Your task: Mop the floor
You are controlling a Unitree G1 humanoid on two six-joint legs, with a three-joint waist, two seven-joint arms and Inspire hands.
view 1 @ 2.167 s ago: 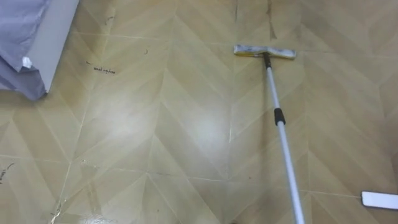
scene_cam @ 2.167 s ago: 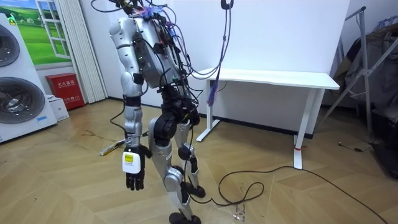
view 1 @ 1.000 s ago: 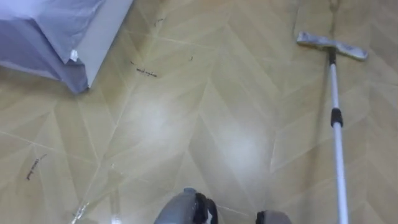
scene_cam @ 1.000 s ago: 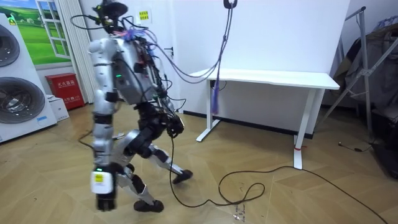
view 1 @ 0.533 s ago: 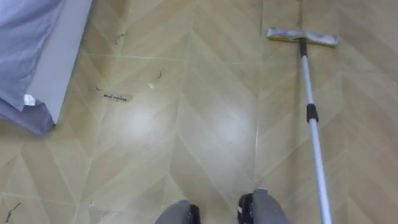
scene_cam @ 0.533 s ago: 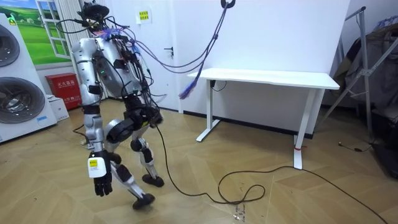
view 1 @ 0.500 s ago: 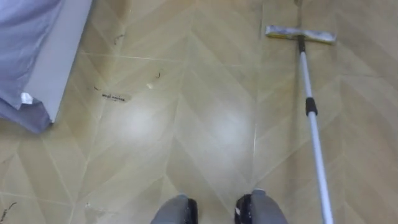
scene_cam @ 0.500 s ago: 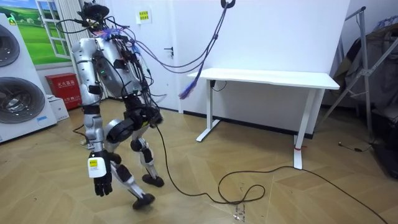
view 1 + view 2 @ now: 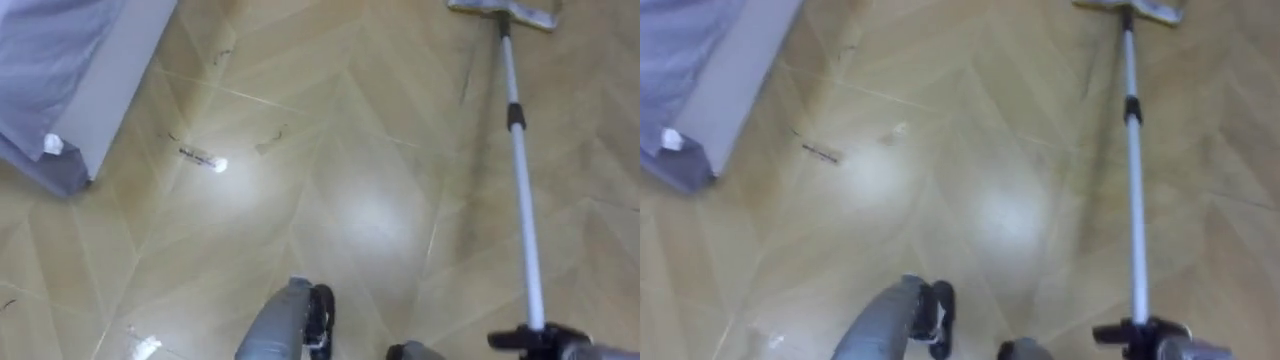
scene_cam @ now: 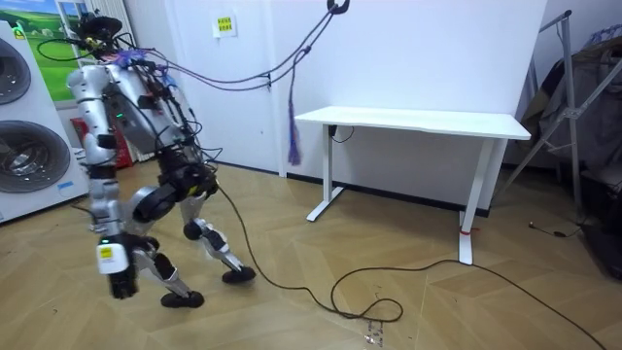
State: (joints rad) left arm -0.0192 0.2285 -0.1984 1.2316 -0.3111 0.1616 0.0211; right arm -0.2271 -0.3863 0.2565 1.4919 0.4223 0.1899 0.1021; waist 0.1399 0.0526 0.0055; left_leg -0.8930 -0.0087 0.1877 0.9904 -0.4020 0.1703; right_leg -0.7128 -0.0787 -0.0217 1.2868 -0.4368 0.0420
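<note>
A flat mop lies on the wooden floor at the right of the eye views. Its pale mop head (image 9: 503, 11) is at the top edge. The white pole (image 9: 520, 190) with a black collar runs down toward me. My right hand (image 9: 538, 338) comes in at the lower right, a dark shape lying across the pole's near end, and its grip cannot be made out. In the room view I lean forward in mid-stride near the washing machines, and my left hand (image 10: 119, 282) hangs by my side with relaxed fingers, holding nothing.
A bed corner with grey cloth (image 9: 50, 70) fills the upper left of the eye view. Small dark scraps (image 9: 198, 155) and a white bit (image 9: 145, 345) lie on the floor. A white desk (image 10: 418, 122), washing machines (image 10: 29, 146) and a loose cable (image 10: 369, 311) are around me.
I have walked toward the room view's left, bending forward. The mop pole now lies higher up in my eye view, and my right hand has come into view at its near end.
</note>
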